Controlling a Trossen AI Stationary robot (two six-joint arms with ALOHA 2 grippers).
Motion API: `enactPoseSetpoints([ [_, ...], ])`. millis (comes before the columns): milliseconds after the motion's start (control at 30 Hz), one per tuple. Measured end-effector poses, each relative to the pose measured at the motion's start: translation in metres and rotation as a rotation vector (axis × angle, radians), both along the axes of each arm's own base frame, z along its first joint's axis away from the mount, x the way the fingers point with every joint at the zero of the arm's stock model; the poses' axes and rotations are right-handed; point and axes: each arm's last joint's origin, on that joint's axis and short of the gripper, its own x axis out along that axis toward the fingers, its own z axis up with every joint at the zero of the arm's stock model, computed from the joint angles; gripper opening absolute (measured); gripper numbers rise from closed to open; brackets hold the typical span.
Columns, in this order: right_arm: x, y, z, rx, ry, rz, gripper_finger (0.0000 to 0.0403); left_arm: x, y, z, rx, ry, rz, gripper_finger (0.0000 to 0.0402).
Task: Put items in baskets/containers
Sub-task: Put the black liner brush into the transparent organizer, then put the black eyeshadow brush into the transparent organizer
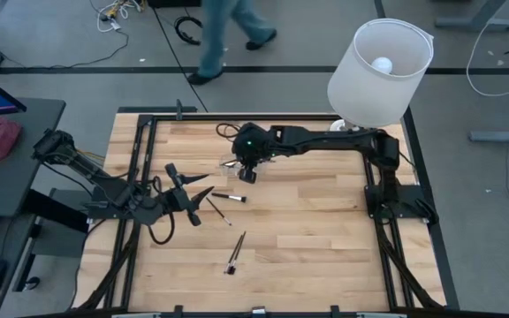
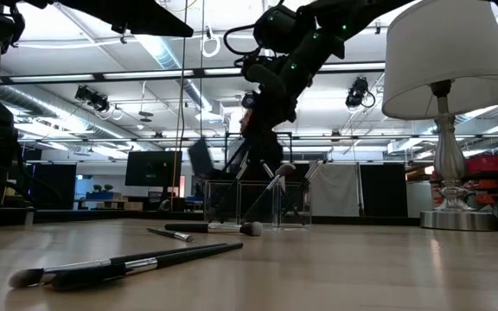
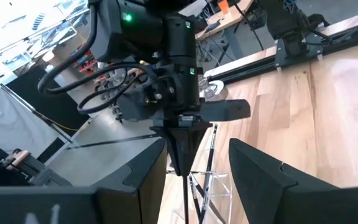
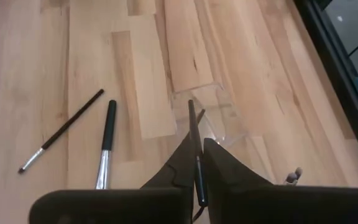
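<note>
A clear container (image 2: 258,203) stands on the wooden table, far of its middle, with a few brushes (image 2: 271,183) leaning in it. My right gripper (image 4: 197,152) hangs over the container (image 4: 222,118), shut on a thin dark brush (image 4: 192,124). More brushes lie flat on the table: one (image 1: 228,197) near the container, a thin one (image 1: 217,212) beside it, and two (image 1: 235,253) closer to the near edge. My left gripper (image 1: 197,196) waits open above the table's left part, aimed at the container (image 3: 213,186). My right gripper pinches the brush's thin handle (image 4: 197,168) between its two fingers. The fingers slant downward from the table's right side, and the brush runs along them. It sticks out past the fingertips (image 3: 182,163), lifted clear of the table, its free end (image 4: 190,104) over the container's opening.
A lamp with a white shade (image 1: 380,71) and a metal base (image 2: 452,216) stands at the far right corner. A black frame (image 1: 140,168) borders the table. A person (image 1: 232,35) walks on the floor beyond the far edge.
</note>
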Motion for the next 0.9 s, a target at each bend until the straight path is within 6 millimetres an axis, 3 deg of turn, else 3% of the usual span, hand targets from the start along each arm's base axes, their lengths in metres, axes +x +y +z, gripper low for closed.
enactPoseSetpoints([
  [133,-0.001,-0.004,-0.001,-0.012,0.004,0.005,0.0019,0.0,0.0,-0.002,-0.009,0.007,0.003,0.0178],
  [467,0.003,-0.006,-0.006,-0.017,0.004,0.006,0.0082,-0.001,0.0,-0.004,-0.015,0.015,0.003,0.0178],
  [667,0.009,-0.008,-0.003,-0.032,-0.065,0.005,0.0094,-0.001,0.001,-0.004,-0.016,0.014,0.004,0.0178],
  [900,0.007,0.012,0.012,-0.008,-0.116,0.014,0.0095,-0.002,0.001,-0.007,-0.062,0.004,0.015,0.0178],
])
